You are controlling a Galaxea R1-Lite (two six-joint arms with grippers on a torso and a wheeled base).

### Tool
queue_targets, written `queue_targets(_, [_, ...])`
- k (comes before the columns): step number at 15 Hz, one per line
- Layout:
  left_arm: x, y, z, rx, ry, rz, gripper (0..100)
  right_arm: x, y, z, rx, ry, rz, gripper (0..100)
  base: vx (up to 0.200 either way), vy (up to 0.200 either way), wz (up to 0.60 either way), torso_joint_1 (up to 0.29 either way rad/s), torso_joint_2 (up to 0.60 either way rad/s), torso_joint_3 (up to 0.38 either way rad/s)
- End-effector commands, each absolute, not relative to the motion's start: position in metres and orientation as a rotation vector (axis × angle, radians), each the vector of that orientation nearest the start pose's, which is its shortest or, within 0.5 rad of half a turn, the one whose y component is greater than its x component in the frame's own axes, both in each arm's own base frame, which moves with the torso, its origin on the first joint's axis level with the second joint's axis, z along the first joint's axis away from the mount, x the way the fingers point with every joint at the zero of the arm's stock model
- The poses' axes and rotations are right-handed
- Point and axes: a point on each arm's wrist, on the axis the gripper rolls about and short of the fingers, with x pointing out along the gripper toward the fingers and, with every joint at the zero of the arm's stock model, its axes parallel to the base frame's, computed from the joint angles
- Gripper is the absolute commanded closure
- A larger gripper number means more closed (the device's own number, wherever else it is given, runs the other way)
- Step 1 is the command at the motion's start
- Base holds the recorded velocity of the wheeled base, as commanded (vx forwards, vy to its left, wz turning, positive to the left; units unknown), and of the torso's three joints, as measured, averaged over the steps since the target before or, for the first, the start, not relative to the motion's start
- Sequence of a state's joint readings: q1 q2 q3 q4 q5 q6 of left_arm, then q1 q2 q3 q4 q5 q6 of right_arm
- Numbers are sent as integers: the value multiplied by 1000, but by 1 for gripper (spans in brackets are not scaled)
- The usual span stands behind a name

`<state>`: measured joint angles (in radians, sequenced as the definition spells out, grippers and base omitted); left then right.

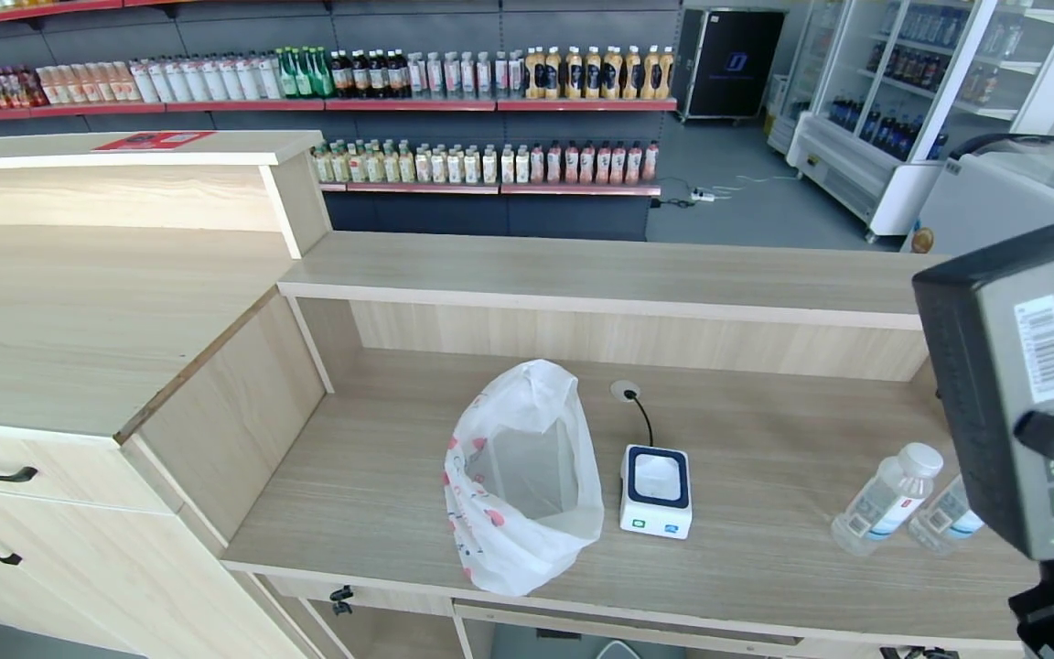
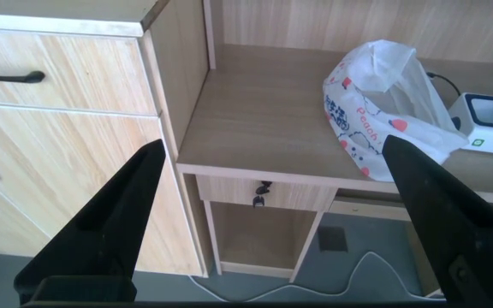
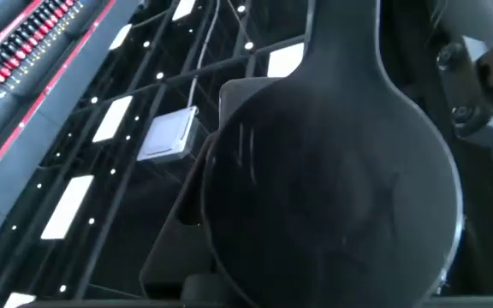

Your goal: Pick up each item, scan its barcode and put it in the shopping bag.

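Note:
A white plastic shopping bag (image 1: 522,476) with red print stands open on the wooden counter (image 1: 371,494). Right beside it lies a white barcode scanner (image 1: 656,490) with a dark window and a black cable. Two clear water bottles (image 1: 888,499) (image 1: 946,520) stand at the counter's right end. My left gripper (image 2: 272,222) hangs open and empty in front of the counter, below its front edge, with the bag (image 2: 383,103) and scanner (image 2: 486,124) beyond it. A dark box with a barcode label, held by my right gripper (image 1: 1012,384), is raised close at the right, above the bottles.
A drawer cabinet (image 1: 24,485) with black handles adjoins the counter on the left. A raised ledge (image 1: 600,275) runs along the counter's back. Drink shelves and fridges stand in the shop behind. In the right wrist view a dark rounded shape (image 3: 332,188) sits before ceiling lights.

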<state>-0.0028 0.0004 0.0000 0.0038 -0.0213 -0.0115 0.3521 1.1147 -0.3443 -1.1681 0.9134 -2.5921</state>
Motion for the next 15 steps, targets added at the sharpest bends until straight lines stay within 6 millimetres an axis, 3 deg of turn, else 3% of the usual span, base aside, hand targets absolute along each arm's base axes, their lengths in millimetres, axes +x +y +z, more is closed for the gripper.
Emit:
queue_targets(1, [-23, 0, 75, -12, 6, -25, 0, 99, 58, 241, -2206, -1774, -115, 100, 0, 0, 0, 0, 0, 0])
queue_targets(4, [-23, 0, 75, -12, 6, -25, 0, 85, 53, 235, -2199, -1744, 3, 100, 0, 0, 0, 0, 0, 0])
queue_targets(15, [-23, 0, 75, -12, 6, -25, 0, 76, 60, 232, -1910, -1596, 322, 100, 0, 0, 0, 0, 0, 0])
